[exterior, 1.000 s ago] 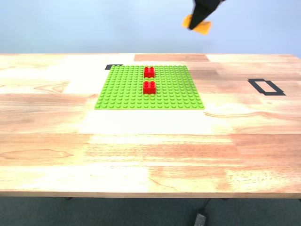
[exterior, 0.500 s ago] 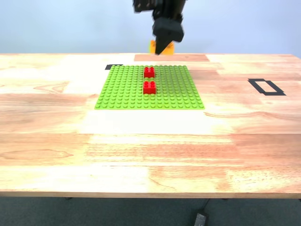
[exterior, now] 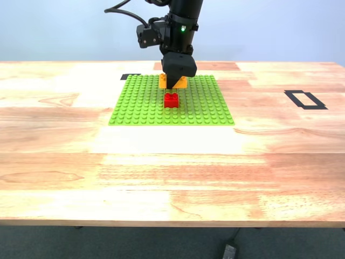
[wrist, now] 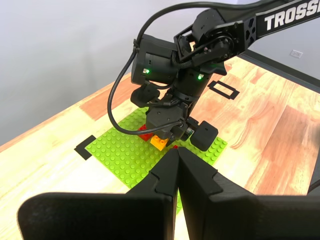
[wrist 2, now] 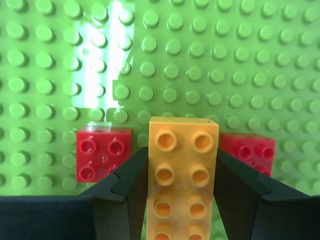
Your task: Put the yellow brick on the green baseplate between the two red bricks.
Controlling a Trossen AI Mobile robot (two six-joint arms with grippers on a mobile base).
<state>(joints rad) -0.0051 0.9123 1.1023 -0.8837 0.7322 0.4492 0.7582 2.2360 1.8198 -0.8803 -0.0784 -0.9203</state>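
Observation:
The green baseplate lies on the wooden table. My second gripper is shut on the yellow brick and holds it low over the plate's far middle. One red brick shows just in front of it; the other is hidden behind the gripper. In the second wrist view the yellow brick sits between the fingers, with a red brick on one side and another on the other, over the plate. My first gripper is shut and empty, away from the plate.
A black tape rectangle marks the table at the exterior view's right. A small black tape mark lies at the plate's far corner. The table's front edge runs across the bottom.
The arm with the yellow brick came in from the exterior view's upper right and dropped down over the baseplate. It now hides the far red brick.

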